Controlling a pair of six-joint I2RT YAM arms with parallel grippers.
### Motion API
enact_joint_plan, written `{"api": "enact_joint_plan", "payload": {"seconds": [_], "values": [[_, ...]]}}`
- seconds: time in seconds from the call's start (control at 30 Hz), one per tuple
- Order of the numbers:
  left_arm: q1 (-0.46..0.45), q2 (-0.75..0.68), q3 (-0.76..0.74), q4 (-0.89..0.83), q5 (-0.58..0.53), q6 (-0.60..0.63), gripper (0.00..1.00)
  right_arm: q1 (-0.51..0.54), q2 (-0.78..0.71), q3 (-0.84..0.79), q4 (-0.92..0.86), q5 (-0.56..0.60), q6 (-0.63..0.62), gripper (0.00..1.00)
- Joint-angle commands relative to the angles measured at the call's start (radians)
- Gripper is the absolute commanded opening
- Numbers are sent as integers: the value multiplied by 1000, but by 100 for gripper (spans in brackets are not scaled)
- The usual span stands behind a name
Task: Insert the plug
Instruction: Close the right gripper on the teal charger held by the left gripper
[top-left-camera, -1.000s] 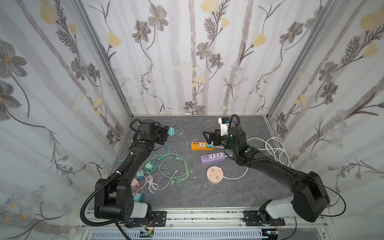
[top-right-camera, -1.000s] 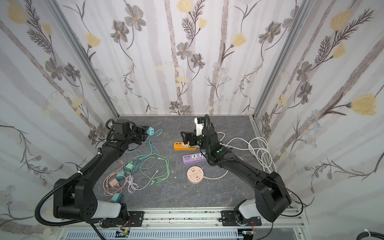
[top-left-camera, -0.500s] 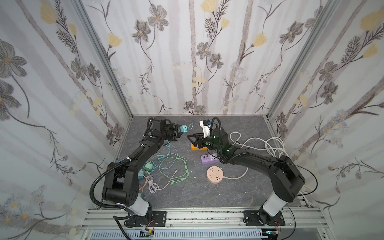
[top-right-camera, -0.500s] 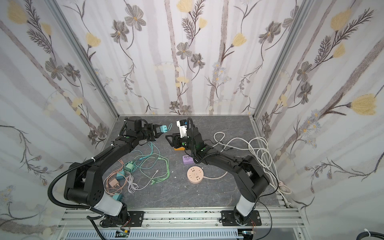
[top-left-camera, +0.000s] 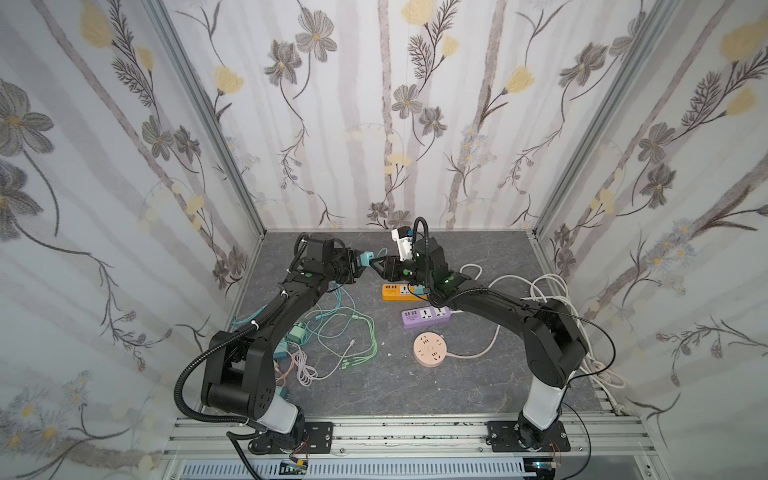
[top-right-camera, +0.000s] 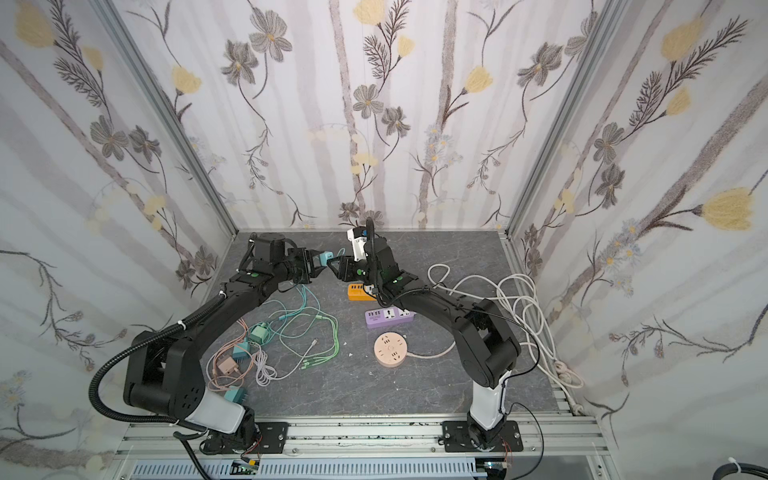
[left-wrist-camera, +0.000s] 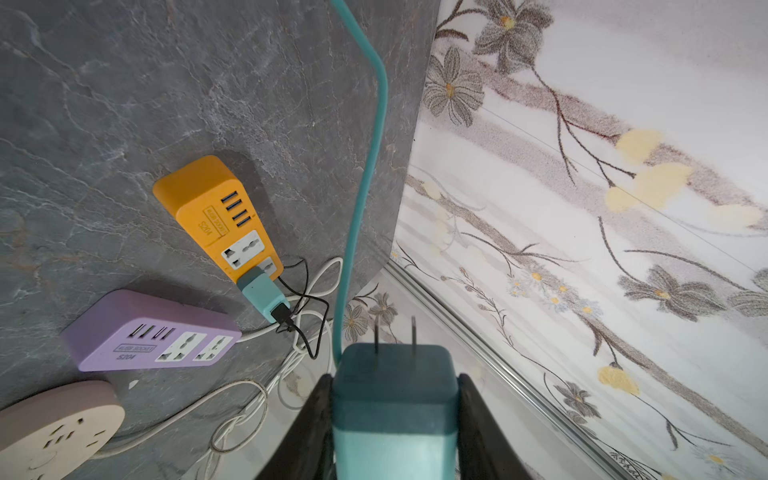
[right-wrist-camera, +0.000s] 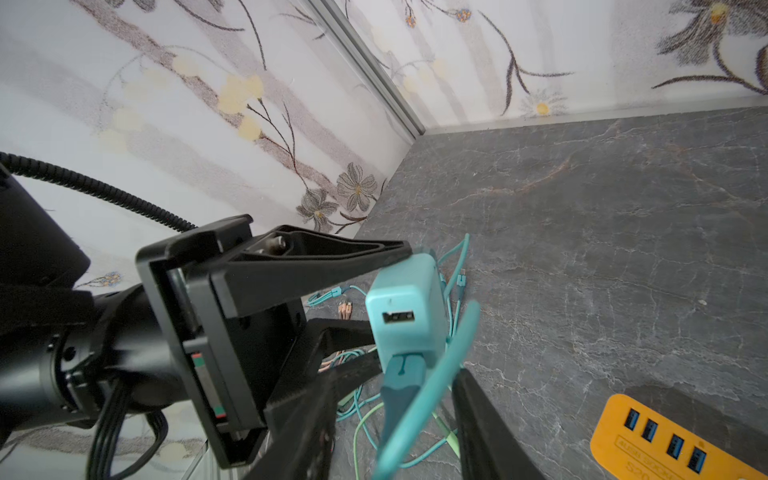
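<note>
Left near: loose heap of teal, green and pink cables with spare chargers on the worktop. Left pincer is clamped on the teal charger, held in the air over the far middle, well above the worktop. Its 2 prongs stick out bare, away from the left wrist. A teal cable trails off it. Right pincer meets it nose to nose; its jaws straddle the charger's cable end, with a slim gap showing. It doesn't grip yet.

Right of that, on the worktop: orange strip, with 1 teal charger already in it, then purple strip and round pink socket nearer. White cords lie far right.

Step, as I judge it: mid-air handover or regrip, nothing inserted yet. Next needs a firm right hold before the left lets go. Then turn the prongs down and line up both blades with a free socket. Watch for cable drag.
</note>
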Motion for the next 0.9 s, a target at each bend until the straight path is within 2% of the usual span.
{"api": "enact_joint_plan", "payload": {"seconds": [0.0, 0.27, 0.43, 0.87], "values": [[-2, -3, 16, 10, -5, 20, 0, -2, 16, 40, -89, -47, -25, 43], [-8, -9, 46, -55, -33, 85, 0, -8, 58, 161, -253, -84, -67, 40], [-14, -6, 51, -59, -40, 96, 0, -15, 59, 190, -264, -106, -68, 40], [-29, -10, 59, -48, -34, 100, 0, -27, 143, 325, -375, -44, -113, 39]]}}
